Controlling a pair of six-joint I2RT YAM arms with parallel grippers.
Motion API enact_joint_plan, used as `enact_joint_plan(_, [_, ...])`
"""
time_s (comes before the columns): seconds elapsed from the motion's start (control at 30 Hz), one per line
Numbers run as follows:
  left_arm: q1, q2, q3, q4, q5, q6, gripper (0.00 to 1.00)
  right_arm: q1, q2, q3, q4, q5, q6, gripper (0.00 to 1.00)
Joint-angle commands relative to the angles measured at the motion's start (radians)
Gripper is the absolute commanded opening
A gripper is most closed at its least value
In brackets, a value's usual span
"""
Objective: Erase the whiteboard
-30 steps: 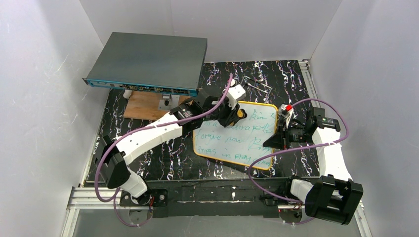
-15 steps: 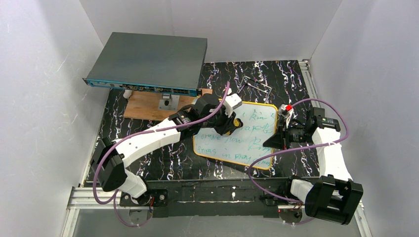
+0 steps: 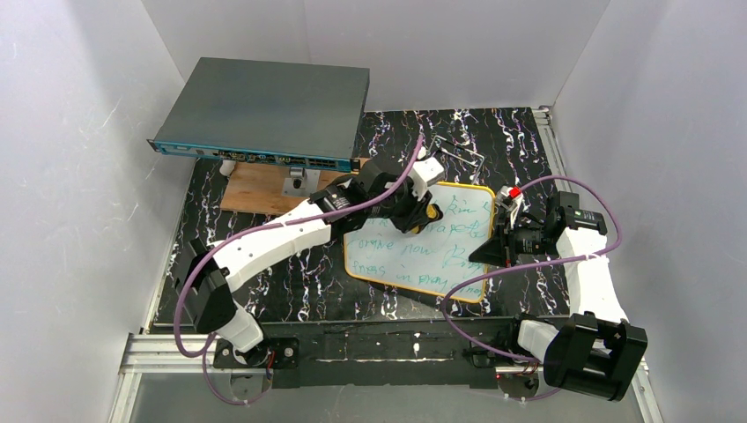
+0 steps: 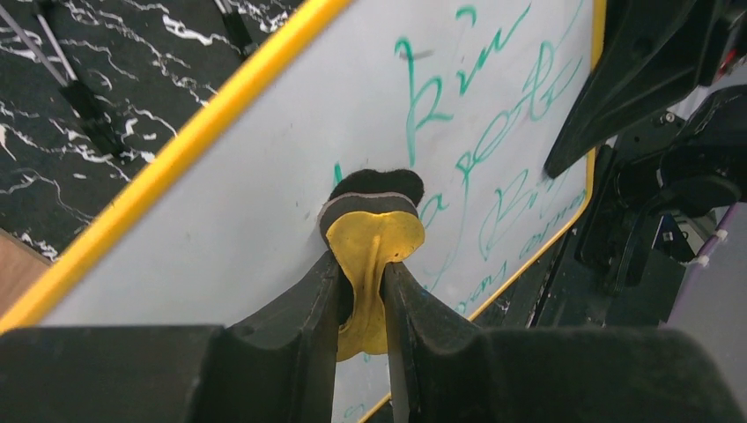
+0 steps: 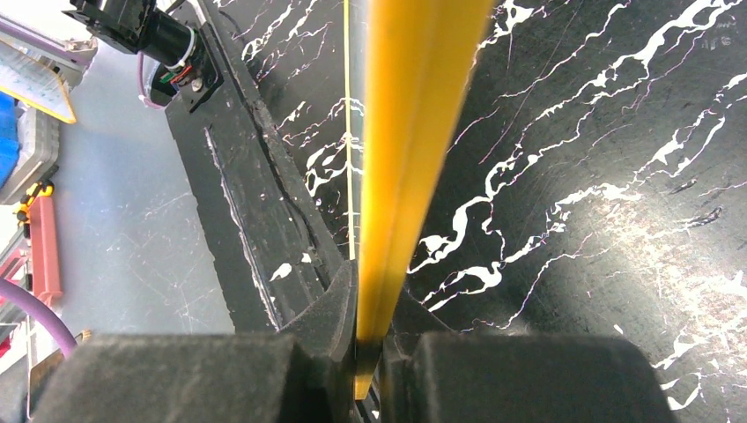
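Observation:
The whiteboard (image 3: pixel 440 256) is held tilted above the black marbled table, yellow-framed, with green handwriting over most of it. Its top left corner area looks blank (image 4: pixel 247 203). My left gripper (image 3: pixel 421 211) hovers over that corner, shut on a yellow eraser (image 4: pixel 373 236) whose black felt presses on the board beside the green letters. My right gripper (image 3: pixel 499 244) is at the board's right edge, shut on the yellow frame (image 5: pixel 412 141), which runs edge-on between its jaws.
A dark-grey flat box (image 3: pixel 264 110) sits at the back left, partly over a brown wooden board (image 3: pixel 257 188). Thin metal pieces (image 3: pixel 458 146) lie behind the whiteboard. White walls close in both sides and the back.
The left gripper swept the eraser toward the board's left edge and then back right and slightly farther. The right gripper and the whiteboard stayed put.

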Motion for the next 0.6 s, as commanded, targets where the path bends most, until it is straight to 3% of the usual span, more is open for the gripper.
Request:
enact_joint_plan(0.0, [0.009, 0.036, 0.092, 0.015, -0.072, 0.047, 0.00, 0.018, -0.030, -0.004, 0.035, 0.149, -0.124, 0.01])
enact_joint_plan(0.23, [0.018, 0.047, 0.112, 0.018, -0.200, -0.014, 0.00, 0.018, -0.024, -0.002, 0.031, 0.142, -0.127, 0.01])
enact_joint_plan(0.57, [0.021, -0.077, -0.078, 0.056, -0.340, -0.147, 0.00, 0.017, -0.033, -0.003, 0.026, 0.125, -0.136, 0.01])
